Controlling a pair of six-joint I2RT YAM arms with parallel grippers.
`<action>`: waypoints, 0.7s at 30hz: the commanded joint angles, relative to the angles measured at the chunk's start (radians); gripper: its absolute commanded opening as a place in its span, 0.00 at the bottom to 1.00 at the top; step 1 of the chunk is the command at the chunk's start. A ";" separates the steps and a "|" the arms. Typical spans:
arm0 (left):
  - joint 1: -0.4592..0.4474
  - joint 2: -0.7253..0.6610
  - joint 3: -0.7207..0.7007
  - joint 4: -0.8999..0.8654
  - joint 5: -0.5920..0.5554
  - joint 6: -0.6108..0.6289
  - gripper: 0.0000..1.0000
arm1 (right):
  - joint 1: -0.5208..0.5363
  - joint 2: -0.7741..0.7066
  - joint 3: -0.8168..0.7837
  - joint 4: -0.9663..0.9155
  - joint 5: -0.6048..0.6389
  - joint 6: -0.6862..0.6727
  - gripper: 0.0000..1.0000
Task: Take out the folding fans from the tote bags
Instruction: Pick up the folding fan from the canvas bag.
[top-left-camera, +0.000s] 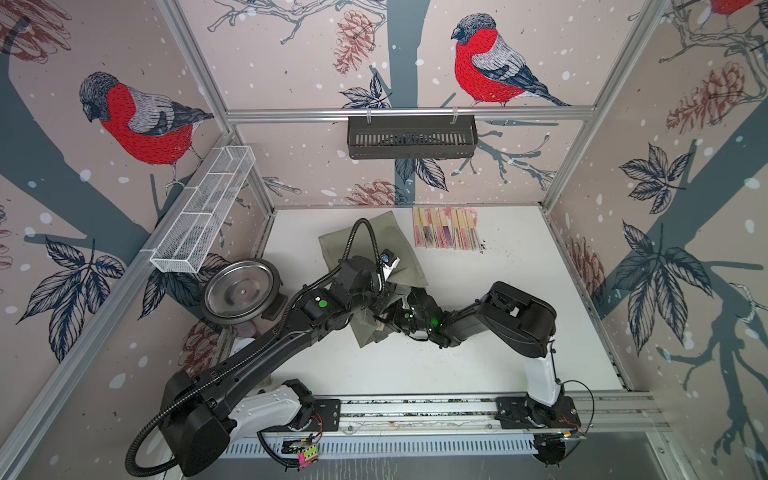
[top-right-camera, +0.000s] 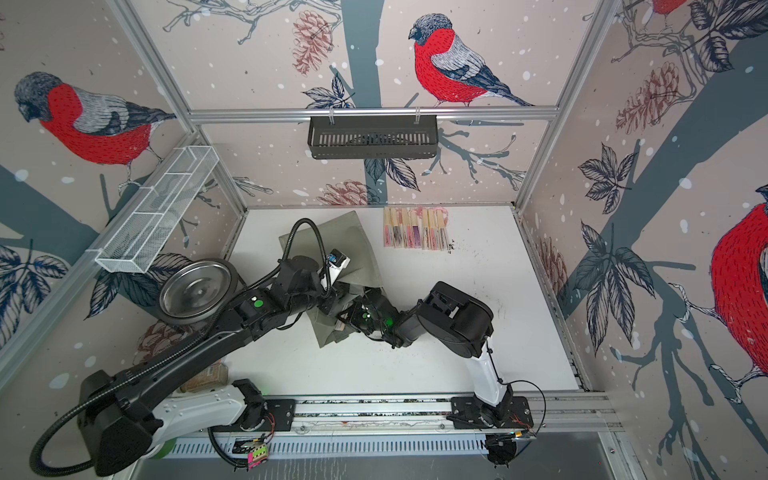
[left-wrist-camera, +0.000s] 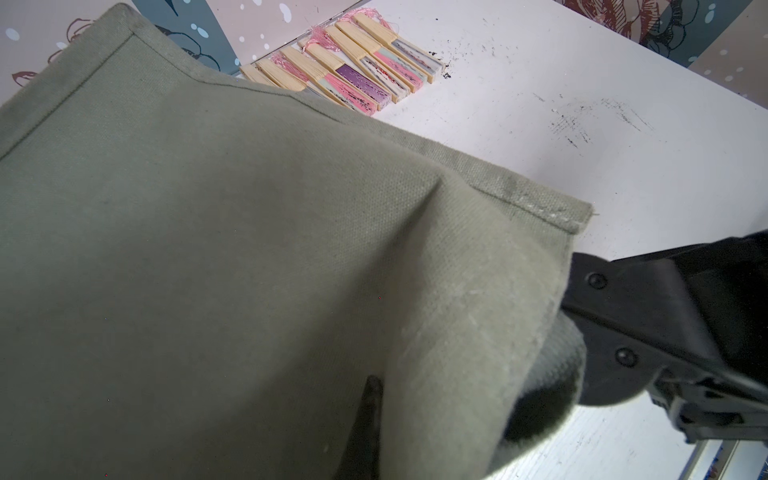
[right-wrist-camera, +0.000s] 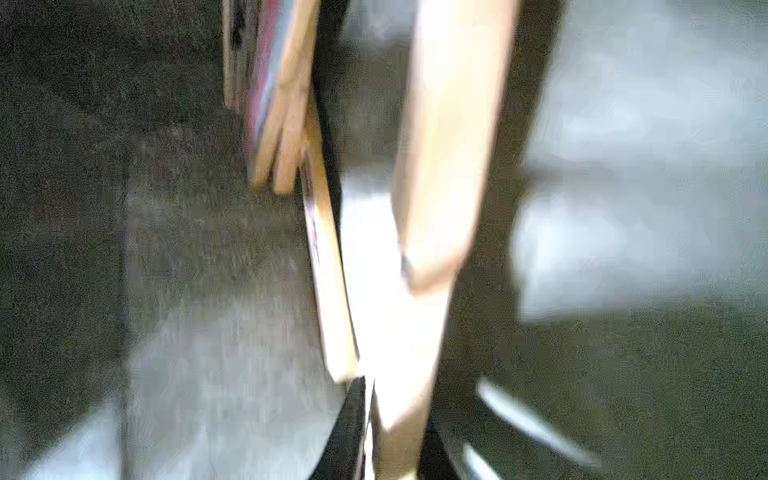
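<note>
Left wrist view: olive tote bag (left-wrist-camera: 208, 249) fills it, cloth draped over the left pincer (left-wrist-camera: 369, 415), which is clenched on it.
Right pincer (right-wrist-camera: 395, 415): inside the bag, closing on a pale fan (right-wrist-camera: 386, 324); blurred.
Folding fans (top-left-camera: 446, 228): row on the desk (top-left-camera: 519, 311), beside the bag's far corner.
Pink-green board (top-left-camera: 306, 459), front rail: print too small to read.

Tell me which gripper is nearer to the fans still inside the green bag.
Right. The right gripper reaches into the bag, its fingers either side of a fan there. The left gripper grips the bag's cloth, with no fan at its fingers.
</note>
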 joint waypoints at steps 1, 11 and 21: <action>-0.001 0.002 0.004 0.009 0.007 -0.002 0.00 | 0.002 -0.074 -0.062 -0.029 -0.040 -0.066 0.17; -0.001 -0.018 -0.002 0.014 0.013 -0.007 0.00 | 0.014 -0.337 -0.234 -0.248 -0.085 -0.264 0.12; -0.001 -0.002 0.003 0.010 0.011 -0.005 0.00 | -0.009 -0.514 -0.297 -0.376 -0.040 -0.417 0.12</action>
